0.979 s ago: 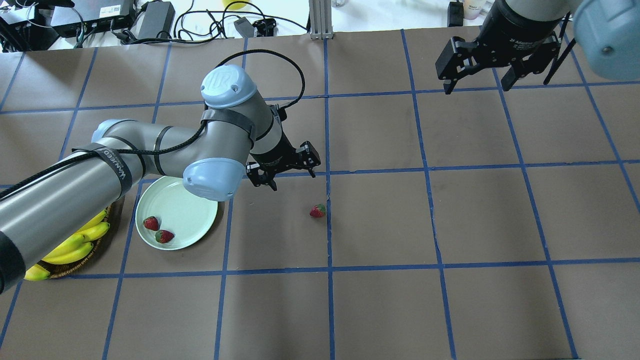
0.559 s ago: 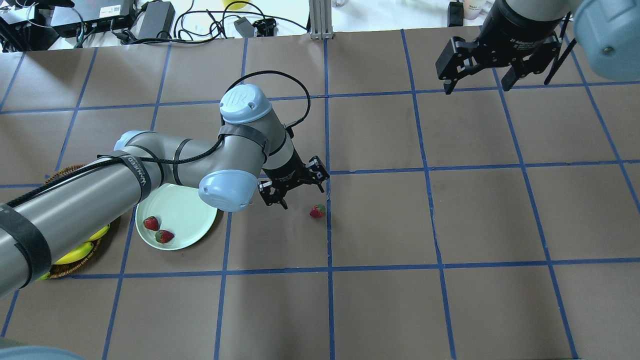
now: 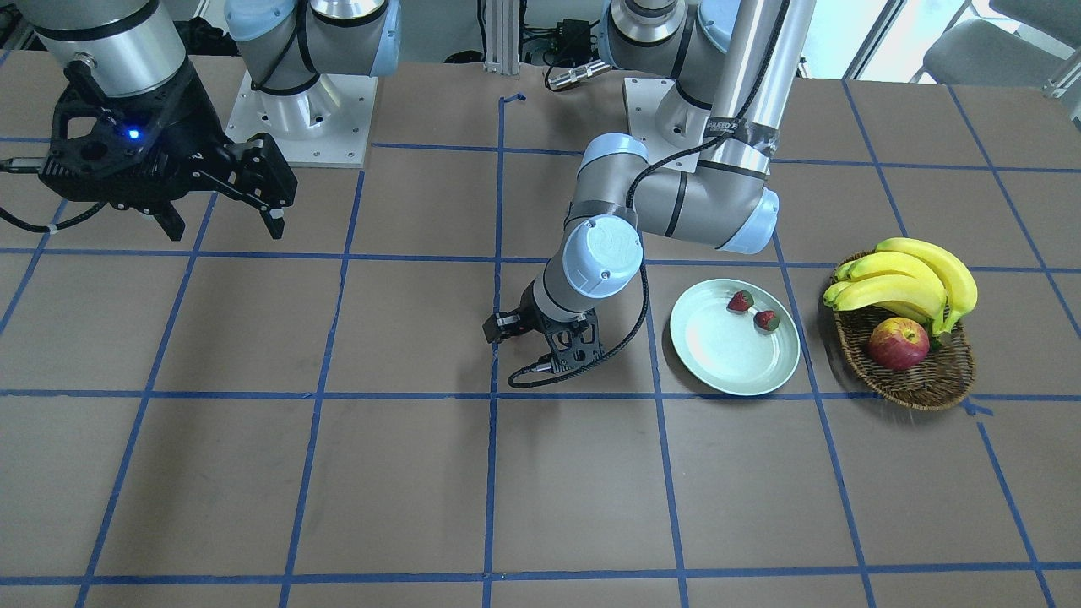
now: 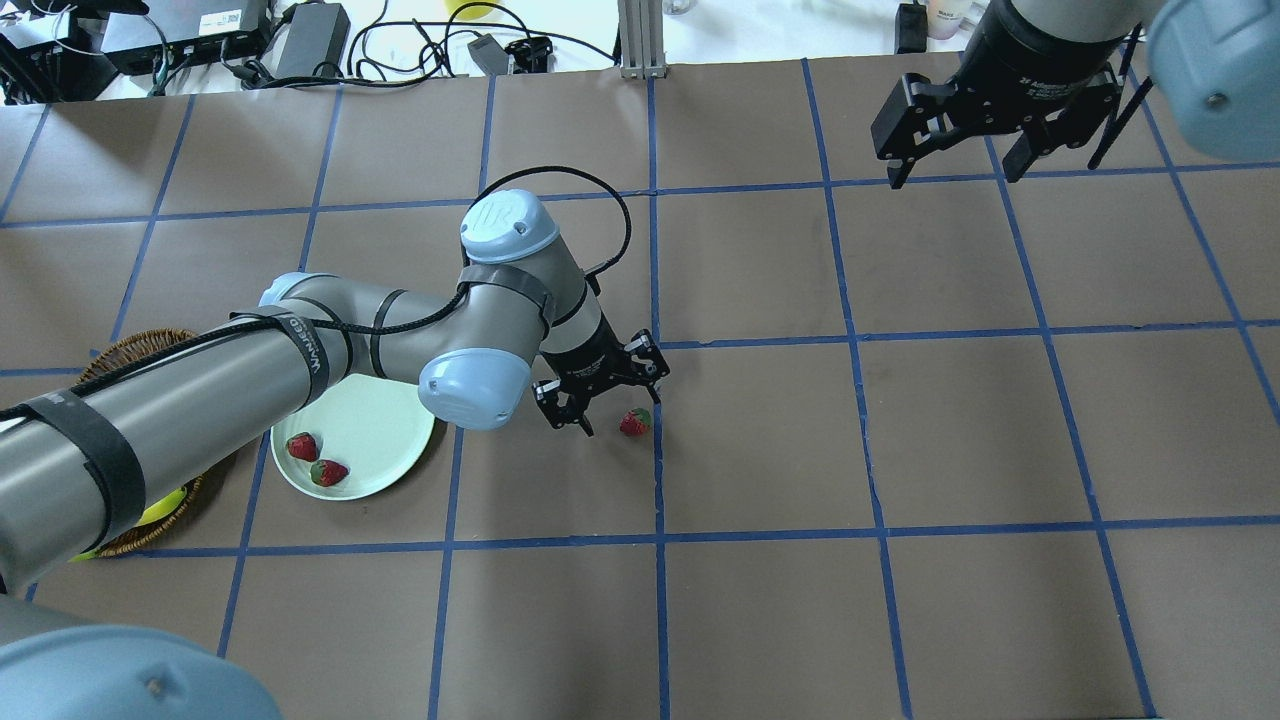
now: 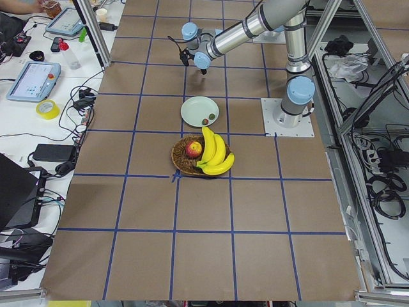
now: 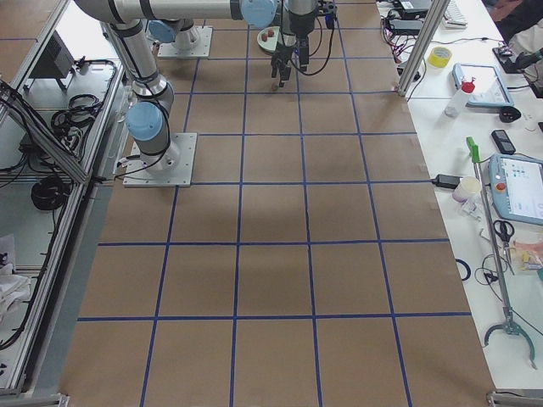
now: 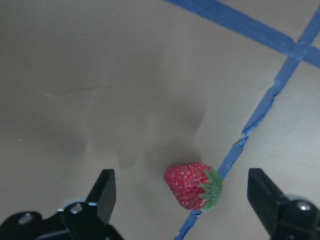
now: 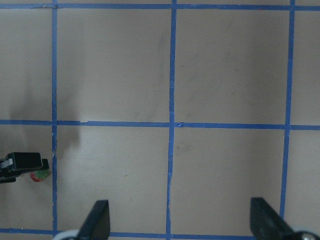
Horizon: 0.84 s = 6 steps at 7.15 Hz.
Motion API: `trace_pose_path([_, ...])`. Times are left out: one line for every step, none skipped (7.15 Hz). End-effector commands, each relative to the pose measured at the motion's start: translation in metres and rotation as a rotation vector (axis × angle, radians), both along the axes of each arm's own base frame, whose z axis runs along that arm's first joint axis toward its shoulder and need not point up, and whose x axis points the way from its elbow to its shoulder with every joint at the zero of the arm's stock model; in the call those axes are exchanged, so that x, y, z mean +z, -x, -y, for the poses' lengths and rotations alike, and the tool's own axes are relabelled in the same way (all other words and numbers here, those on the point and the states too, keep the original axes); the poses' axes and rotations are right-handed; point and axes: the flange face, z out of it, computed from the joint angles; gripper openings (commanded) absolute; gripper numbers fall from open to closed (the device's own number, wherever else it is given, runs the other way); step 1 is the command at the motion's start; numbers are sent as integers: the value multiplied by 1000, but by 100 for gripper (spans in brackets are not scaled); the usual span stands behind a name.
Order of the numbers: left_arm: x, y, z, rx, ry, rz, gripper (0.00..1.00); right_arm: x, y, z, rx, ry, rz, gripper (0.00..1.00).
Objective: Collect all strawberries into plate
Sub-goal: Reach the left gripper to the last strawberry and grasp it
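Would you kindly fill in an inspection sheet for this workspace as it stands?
Surface: brown table with a blue tape grid.
Job's things: two strawberries lie on the plate; the third strawberry lies on the table by a tape line.
Clutter: wicker basket holding bananas and an apple, beside the plate.
Hands: left hand open, fingers either side of the third strawberry, not closed on it; right hand open, empty, raised far off.
Cables: black cable looping over the left wrist.
Surroundings: power bricks and wires past the table's edge; tape roll on a side bench.
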Motion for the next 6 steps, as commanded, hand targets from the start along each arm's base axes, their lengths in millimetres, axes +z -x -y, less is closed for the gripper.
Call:
trace_pose_path([-7, 3, 0, 6, -22, -26, 31, 0, 0, 0, 0, 0, 0, 100])
trace_pose_path([-7, 3, 0, 7, -20, -23, 0, -1, 0, 1, 0, -2, 0, 100])
trace_pose_path([-1, 3, 2, 6, -6, -22, 0, -1, 0, 1, 0, -2, 0, 100])
trace_pose_path([10, 2, 3, 1, 18, -25, 0, 0, -1, 0, 2, 0, 0, 100])
trace_pose_path([28, -2, 13, -2, 64, -14, 0, 0, -1, 0, 2, 0, 0, 100])
trace_pose_path([53, -11, 35, -7, 143, 55, 0, 0, 0, 0, 0, 0, -3, 100])
